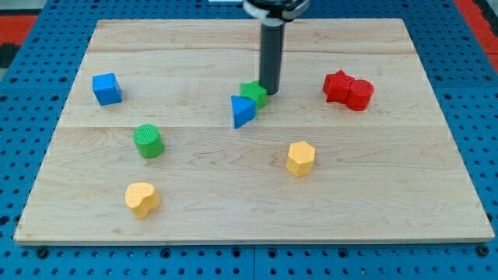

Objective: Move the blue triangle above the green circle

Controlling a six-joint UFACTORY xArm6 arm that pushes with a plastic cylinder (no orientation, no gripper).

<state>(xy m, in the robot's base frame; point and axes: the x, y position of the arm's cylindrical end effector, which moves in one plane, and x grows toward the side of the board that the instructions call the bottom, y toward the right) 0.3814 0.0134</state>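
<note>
The blue triangle (242,111) lies near the board's middle, touching a green block (254,93) just above and to its right. The green circle (148,141) stands well to the view's left and slightly lower. My rod comes down from the view's top and my tip (270,92) rests at the right side of the green block, up and right of the blue triangle.
A blue cube (106,89) sits at the left. A red star (337,85) and a red cylinder (359,95) touch at the right. A yellow hexagon (300,158) is lower right, a yellow heart (142,199) lower left. All lie on the wooden board (389,194).
</note>
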